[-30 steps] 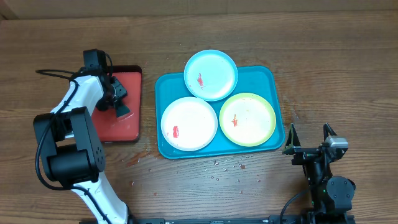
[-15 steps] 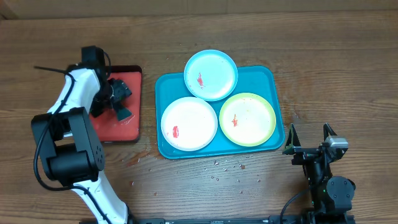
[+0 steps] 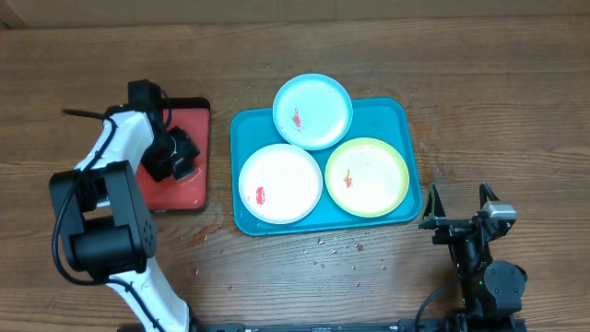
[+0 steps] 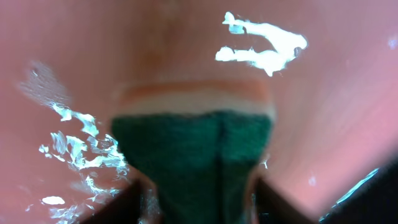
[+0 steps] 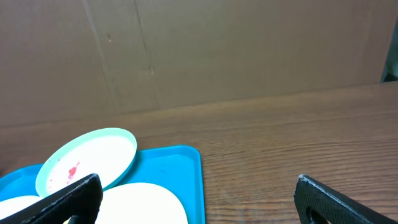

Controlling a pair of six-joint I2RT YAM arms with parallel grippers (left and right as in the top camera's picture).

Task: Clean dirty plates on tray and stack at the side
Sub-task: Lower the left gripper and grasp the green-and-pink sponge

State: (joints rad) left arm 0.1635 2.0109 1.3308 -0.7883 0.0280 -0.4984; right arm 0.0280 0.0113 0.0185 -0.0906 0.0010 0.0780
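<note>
Clamped on a green sponge with a pale tan top layer [image 4: 193, 149], the left gripper [image 4: 199, 200] presses it against the wet, glossy floor of the small red rectangular plastic tray with a dark rim [image 3: 192, 114]. That close view is blurred. The sponge's edges are soft, and only the tips of the two dark fingers [image 4: 118, 205] show at the bottom edge, one tight on each side of the sponge. From overhead the left gripper [image 3: 178, 153] and its black body cover the sponge almost entirely.

The right gripper [image 3: 456, 208] is raised near the front right of the brown wooden table [image 3: 516, 92], jaws wide apart and holding nothing. It is just beside the right front corner of the large turquoise-blue rectangular plastic tray [image 3: 406, 120].

On that tray lie three plates. The round white plastic plate [image 3: 280, 183] is at the front left with a red smear near its left edge, and the yellow-green-rimmed round plate [image 3: 367, 176] at the front right has red marks near its middle. The light-blue round plate [image 3: 312, 111] is at the back, red-smeared too, and overhangs the tray's far rim onto the table.

In the right wrist view the white plate is cut off by the bottom edge, and so is the yellow-green one. Small pale specks [image 3: 336, 244] dot the wood in front of the tray. A brown cardboard wall [image 5: 249, 50] stands behind the table.
</note>
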